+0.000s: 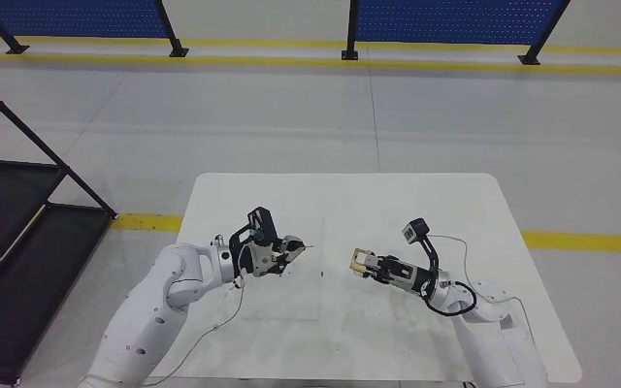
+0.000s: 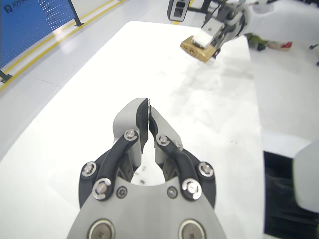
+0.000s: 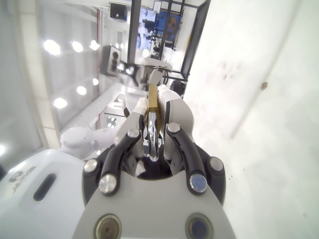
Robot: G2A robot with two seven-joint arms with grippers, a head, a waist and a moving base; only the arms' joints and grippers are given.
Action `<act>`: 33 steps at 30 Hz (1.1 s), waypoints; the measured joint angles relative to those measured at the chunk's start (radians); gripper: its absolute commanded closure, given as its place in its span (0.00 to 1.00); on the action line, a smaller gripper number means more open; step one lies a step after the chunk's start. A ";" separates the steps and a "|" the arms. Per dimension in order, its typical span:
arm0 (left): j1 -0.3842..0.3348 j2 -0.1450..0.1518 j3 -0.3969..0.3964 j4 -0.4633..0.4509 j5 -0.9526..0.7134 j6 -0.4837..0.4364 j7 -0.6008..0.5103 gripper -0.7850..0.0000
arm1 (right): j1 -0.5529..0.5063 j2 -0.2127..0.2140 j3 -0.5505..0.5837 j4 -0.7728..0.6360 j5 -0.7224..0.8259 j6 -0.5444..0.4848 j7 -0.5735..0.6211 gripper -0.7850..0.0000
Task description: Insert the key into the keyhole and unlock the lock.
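Note:
The brass padlock (image 1: 362,260) hangs above the white table (image 1: 388,204), right of the middle, with my right gripper (image 1: 375,265) shut on it. In the right wrist view the lock's brass body (image 3: 152,100) and silver shackle (image 3: 152,138) sit between the fingers of that gripper (image 3: 152,111). My left gripper (image 1: 289,251) is held a short way to the padlock's left, pointing at it. It is shut on the thin key (image 2: 149,103), seen edge-on between the pads. In the left wrist view the padlock (image 2: 198,49) faces this gripper (image 2: 149,105) across a gap.
A black metal rack (image 1: 39,233) stands on the floor left of the table. Blue barrier panels (image 1: 78,17) and yellow floor lines run along the back. A small brown speck (image 3: 264,85) lies on the tabletop.

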State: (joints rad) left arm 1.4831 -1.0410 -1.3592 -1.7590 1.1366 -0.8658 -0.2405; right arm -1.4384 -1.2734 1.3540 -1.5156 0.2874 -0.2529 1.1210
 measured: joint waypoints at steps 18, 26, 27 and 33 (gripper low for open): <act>0.041 0.058 0.108 0.042 1.397 0.715 0.847 1.00 | 0.000 0.000 0.000 0.000 0.000 0.000 0.000 1.00; 0.044 0.059 0.108 0.045 1.406 0.747 0.867 1.00 | 0.000 0.000 0.000 0.000 0.000 0.000 0.000 1.00; 0.044 0.059 0.108 0.044 1.406 0.747 0.867 1.00 | 0.000 0.000 0.000 0.000 0.000 0.000 0.000 1.00; 0.044 0.059 0.108 0.044 1.406 0.747 0.867 1.00 | 0.000 0.000 0.000 0.000 0.000 0.000 0.000 1.00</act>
State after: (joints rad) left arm 1.5272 -0.9819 -1.2516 -1.7145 2.5424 -0.1190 0.6266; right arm -1.4384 -1.2734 1.3540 -1.5156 0.2874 -0.2529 1.1210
